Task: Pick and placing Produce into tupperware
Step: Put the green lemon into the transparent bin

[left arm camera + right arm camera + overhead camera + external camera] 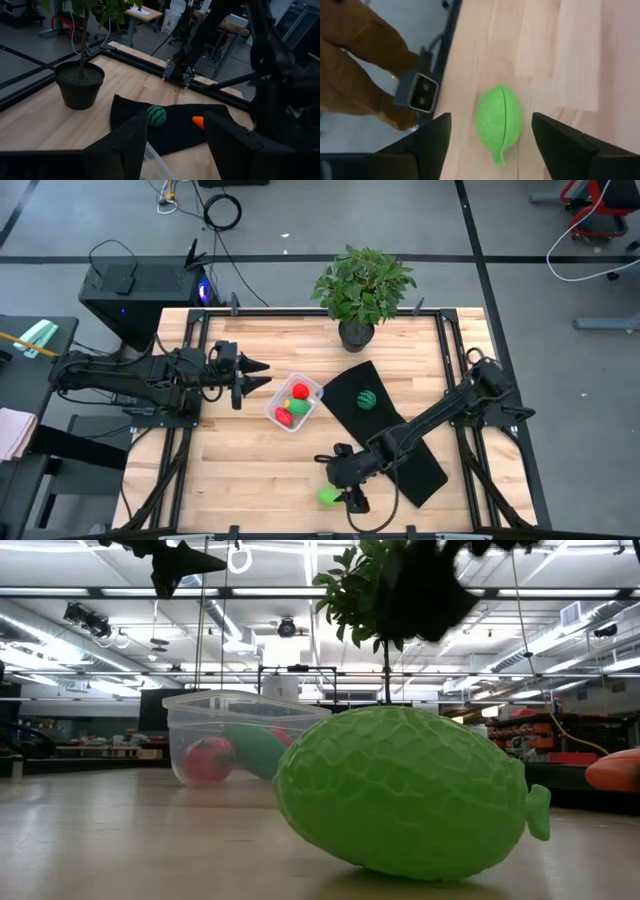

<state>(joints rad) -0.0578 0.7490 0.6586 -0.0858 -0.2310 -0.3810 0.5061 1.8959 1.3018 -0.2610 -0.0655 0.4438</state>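
The clear tupperware (293, 402) stands on the wooden table, with red and light green produce inside; the low view shows a red piece (208, 758) in it. A light green piece (328, 496) lies on its side near the table's near edge. My right gripper (345, 480) hovers above this piece (500, 122), open, with a finger on either side and not touching. The dark green round piece (366, 399) and the orange carrot (198, 121) lie on the black mat. My left gripper (250, 375) is open, raised to the left of the tupperware.
A potted plant (360, 290) stands at the table's far edge. The long black mat (390, 430) runs under my right arm. Beyond the near edge are a small grey camera box (417, 92) and a person's brown-clothed legs (360, 55). Bare wood lies between the tupperware and the near edge.
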